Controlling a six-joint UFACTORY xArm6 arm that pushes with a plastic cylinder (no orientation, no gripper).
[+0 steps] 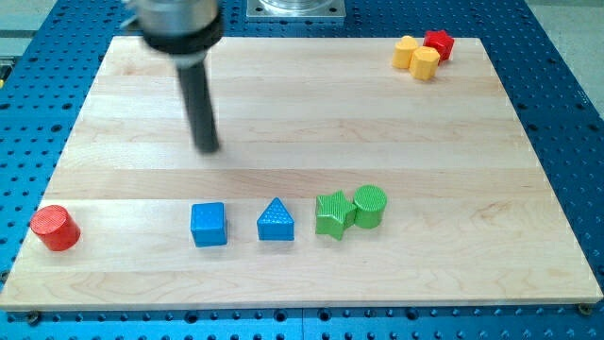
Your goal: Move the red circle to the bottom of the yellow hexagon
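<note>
Camera view: the rod carries no claw, so nothing is held. Its tip [208,146] stands clear of all blocks. The red circle [55,228] lies well down-left of it; the yellow hexagon [425,63] far up-right. Recommended: circle behind the red circle's lower-left side, then push up-right steadily.

Across the lower middle of the frame a row of blocks is standing as a barrier: the blue cube [209,225], the blue triangle [276,221], then the green star [332,213] touching the green cylinder [370,206]. Narrow gaps are showing between the cube and the triangle and between the triangle and the star (none between the two green blocks). The wide band of wooden board [311,113] above that row is lying open, interrupted only by the rod, whose tip [208,148] is sitting at upper left. At upper right, two yellow blocks [416,57] and the red star [438,43] are crowding the corner.
</note>
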